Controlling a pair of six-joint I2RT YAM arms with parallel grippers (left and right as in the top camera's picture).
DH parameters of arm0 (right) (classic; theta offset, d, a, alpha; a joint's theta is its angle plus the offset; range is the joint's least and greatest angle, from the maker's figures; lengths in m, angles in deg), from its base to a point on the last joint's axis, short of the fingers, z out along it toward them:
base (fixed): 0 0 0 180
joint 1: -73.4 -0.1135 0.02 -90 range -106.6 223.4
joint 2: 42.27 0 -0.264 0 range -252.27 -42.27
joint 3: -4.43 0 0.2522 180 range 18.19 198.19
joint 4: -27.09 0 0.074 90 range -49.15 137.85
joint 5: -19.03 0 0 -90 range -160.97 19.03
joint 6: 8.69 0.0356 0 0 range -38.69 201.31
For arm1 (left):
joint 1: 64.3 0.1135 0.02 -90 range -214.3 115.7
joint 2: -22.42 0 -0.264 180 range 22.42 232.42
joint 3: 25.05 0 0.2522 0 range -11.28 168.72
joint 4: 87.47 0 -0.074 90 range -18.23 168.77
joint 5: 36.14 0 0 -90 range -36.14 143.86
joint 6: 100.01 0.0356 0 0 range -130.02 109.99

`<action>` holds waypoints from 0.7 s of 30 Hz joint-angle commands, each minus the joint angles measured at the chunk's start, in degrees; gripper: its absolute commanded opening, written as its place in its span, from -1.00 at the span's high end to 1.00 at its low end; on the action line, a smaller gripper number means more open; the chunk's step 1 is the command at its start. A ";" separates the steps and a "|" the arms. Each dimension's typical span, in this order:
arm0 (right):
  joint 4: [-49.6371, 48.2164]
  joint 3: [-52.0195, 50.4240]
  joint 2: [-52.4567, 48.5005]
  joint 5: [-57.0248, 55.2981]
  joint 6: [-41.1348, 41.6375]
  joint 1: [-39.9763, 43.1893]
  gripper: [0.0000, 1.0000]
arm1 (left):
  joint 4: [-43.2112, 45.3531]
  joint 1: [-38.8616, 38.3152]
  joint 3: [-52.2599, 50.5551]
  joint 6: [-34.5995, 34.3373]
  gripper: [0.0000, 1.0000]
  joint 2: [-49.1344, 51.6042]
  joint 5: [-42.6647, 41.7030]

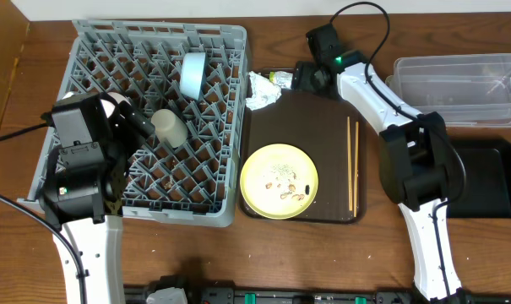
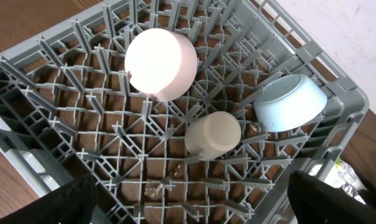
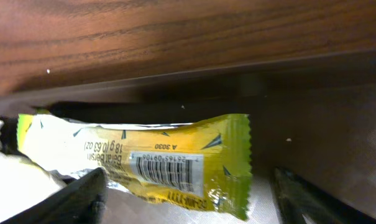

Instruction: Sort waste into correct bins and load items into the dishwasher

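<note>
The yellow-green wrapper [image 3: 150, 158] lies at the brown tray's far edge, beside the crumpled white napkin [image 1: 262, 89]. My right gripper [image 3: 188, 202] is low over the wrapper and open, one finger on each side. The pale yellow plate [image 1: 279, 180] holds beige crumbs [image 1: 289, 190], and the chopsticks [image 1: 352, 165] lie to its right. In the grey dish rack [image 1: 225, 51] sit the light blue bowl [image 2: 291, 102], the cream cup [image 2: 212, 135] and the pinkish-white bowl [image 2: 160, 62]. My left gripper [image 2: 200, 208] hangs open above the rack, holding nothing.
The dark brown tray [image 1: 314, 127] sits in the middle of the wooden table. A clear tub [image 1: 458, 80] stands at the far right, with a black bin [image 1: 491, 181] in front of it. The right arm [image 1: 382, 105] reaches across the tray's far right corner.
</note>
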 commanded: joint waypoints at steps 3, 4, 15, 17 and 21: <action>-2.03 0.04 -0.55 1.01 0.39 0.35 -0.27 | -0.20 0.31 0.11 -0.11 -0.96 0.50 0.52; -2.05 0.04 -0.57 0.57 0.26 0.35 -0.27 | -0.20 0.31 0.11 -0.11 -0.96 0.50 0.52; -2.27 0.00 -0.66 -4.98 0.28 0.42 0.94 | -0.20 0.31 0.11 -0.09 -0.96 0.50 0.52; -2.23 0.28 -0.50 -4.76 0.28 0.83 0.98 | -0.20 0.31 0.11 -0.09 -0.96 0.50 0.52; -0.26 1.18 1.62 -4.63 0.28 2.36 0.98 | -0.20 0.31 0.11 -0.09 -0.96 0.50 0.52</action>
